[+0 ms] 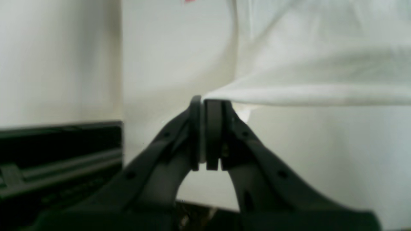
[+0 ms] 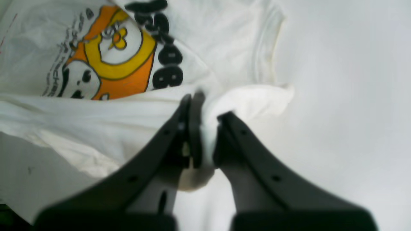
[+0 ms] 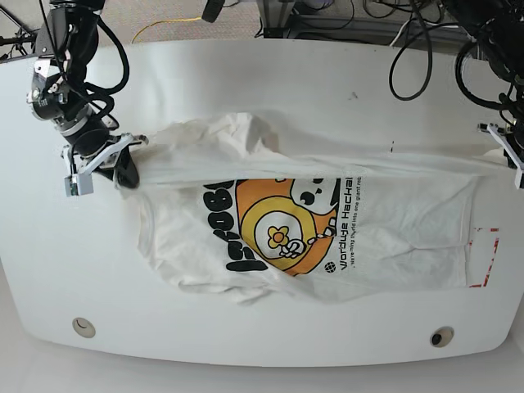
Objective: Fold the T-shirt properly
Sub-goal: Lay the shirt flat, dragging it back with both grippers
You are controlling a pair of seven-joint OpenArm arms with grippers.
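Observation:
The white T-shirt (image 3: 385, 221) lies across the table (image 3: 270, 82) with its orange and yellow robot print (image 3: 282, 229) facing up. Its far edge is lifted and pulled taut between both grippers. My right gripper (image 3: 129, 168), at the base view's left, is shut on a bunched corner of the T-shirt (image 2: 250, 99); in its wrist view the gripper (image 2: 208, 106) has white cloth between its fingers. My left gripper (image 3: 506, 160), at the right table edge, is shut on the T-shirt's hem (image 1: 305, 96); the wrist view shows the gripper (image 1: 204, 101) pinching that corner.
A red dashed rectangle (image 3: 483, 258) is marked on the table, partly under the shirt's right end. Two round holes (image 3: 82, 327) (image 3: 442, 336) sit near the front edge. Cables (image 3: 426, 41) trail behind the table. A black rail (image 1: 61, 154) shows beyond the table edge.

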